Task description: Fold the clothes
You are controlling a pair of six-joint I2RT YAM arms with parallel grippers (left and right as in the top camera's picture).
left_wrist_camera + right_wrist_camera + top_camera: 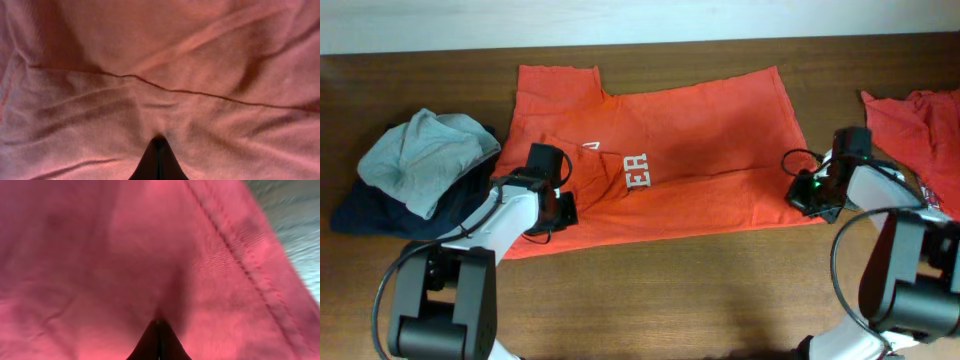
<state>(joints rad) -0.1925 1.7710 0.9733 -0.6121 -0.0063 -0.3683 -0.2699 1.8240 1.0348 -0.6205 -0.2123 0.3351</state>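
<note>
An orange-red T-shirt (700,140) lies spread across the middle of the table, its lower edge folded up, with white letters "ER" showing near its left side. My left gripper (558,205) sits on the shirt's lower left part. In the left wrist view its fingers (159,142) are closed together with the orange-red T-shirt (160,75) puckered at their tip. My right gripper (812,195) is at the shirt's lower right corner. In the right wrist view its fingers (158,325) are closed on the orange-red T-shirt (125,255), next to a stitched hem. A second red shirt (920,120) lies crumpled at the far right.
A pile of grey and dark navy clothes (420,165) sits at the left, close to my left arm. The brown wooden table (720,290) shows in front of the shirt. A pale wall runs along the table's far edge.
</note>
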